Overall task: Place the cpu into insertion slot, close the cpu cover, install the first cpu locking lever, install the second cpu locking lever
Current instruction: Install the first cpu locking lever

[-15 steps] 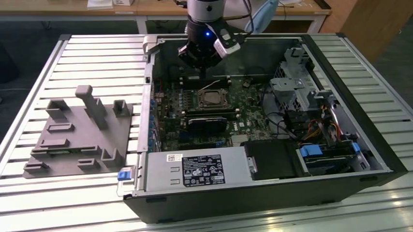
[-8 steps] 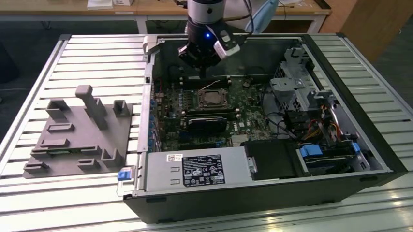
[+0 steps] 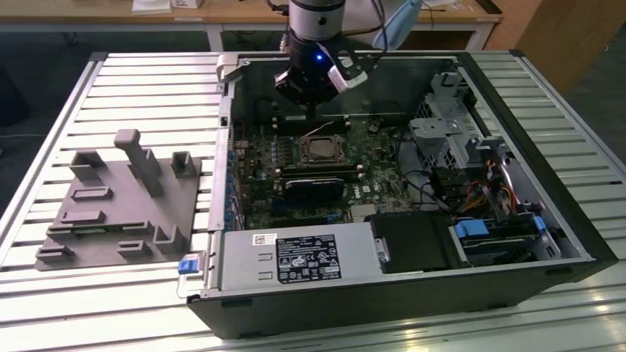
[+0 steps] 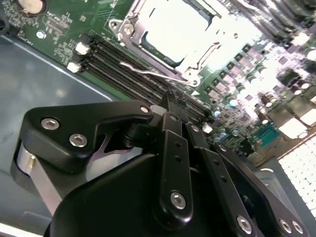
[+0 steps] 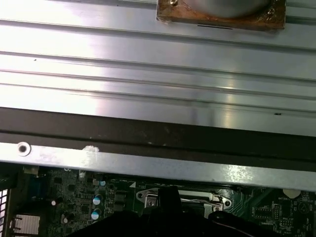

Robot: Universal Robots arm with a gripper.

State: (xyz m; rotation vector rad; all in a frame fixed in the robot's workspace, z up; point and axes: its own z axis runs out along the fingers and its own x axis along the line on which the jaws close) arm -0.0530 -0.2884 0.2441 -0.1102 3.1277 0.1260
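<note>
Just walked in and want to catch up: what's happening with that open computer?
The robot arm's gripper, shut and holding nothing, hangs inside the open computer case beside the processor socket. The cpu sits in the socket with the cpu cover lying over it. A wire locking lever runs along the socket near the gripper tip; whether it is latched isn't clear.

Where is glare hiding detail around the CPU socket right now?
Second wrist view: glare whitens the cpu top and the motherboard beside it. First wrist view: the table slats shine; the socket lies dim. Exterior view: no glare on the socket.
</note>
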